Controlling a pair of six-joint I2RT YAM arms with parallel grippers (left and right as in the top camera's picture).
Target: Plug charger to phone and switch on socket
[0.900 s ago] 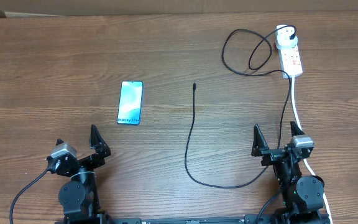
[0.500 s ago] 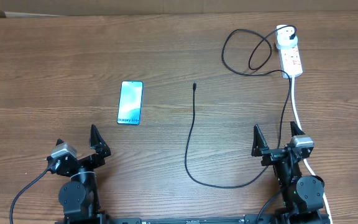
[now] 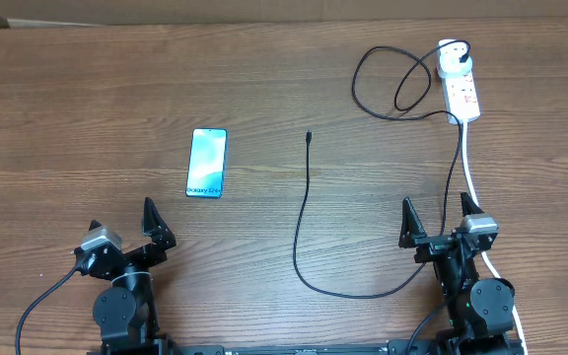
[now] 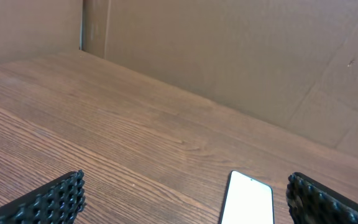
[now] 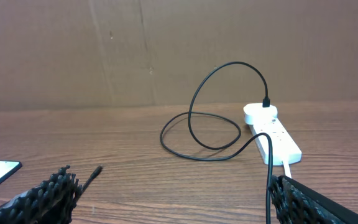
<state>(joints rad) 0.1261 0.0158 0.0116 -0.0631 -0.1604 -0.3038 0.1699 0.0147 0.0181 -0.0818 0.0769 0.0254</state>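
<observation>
The phone (image 3: 207, 163) lies flat left of centre, cyan screen up; the left wrist view shows its far end. The charger cable (image 3: 302, 227) runs from its connector tip (image 3: 308, 137) down, curves right past my right arm, and loops up to its black plug (image 3: 459, 49), which sits in the far end of the white socket strip (image 3: 461, 87). The right wrist view shows the tip (image 5: 96, 170), loop and strip (image 5: 275, 138). My left gripper (image 3: 124, 235) and right gripper (image 3: 440, 221) are open, empty, near the front edge.
The strip's white cord (image 3: 471, 177) runs down the right side beside my right arm. A cardboard wall (image 5: 166, 50) stands along the table's far edge. The wooden table (image 3: 87, 89) is otherwise bare.
</observation>
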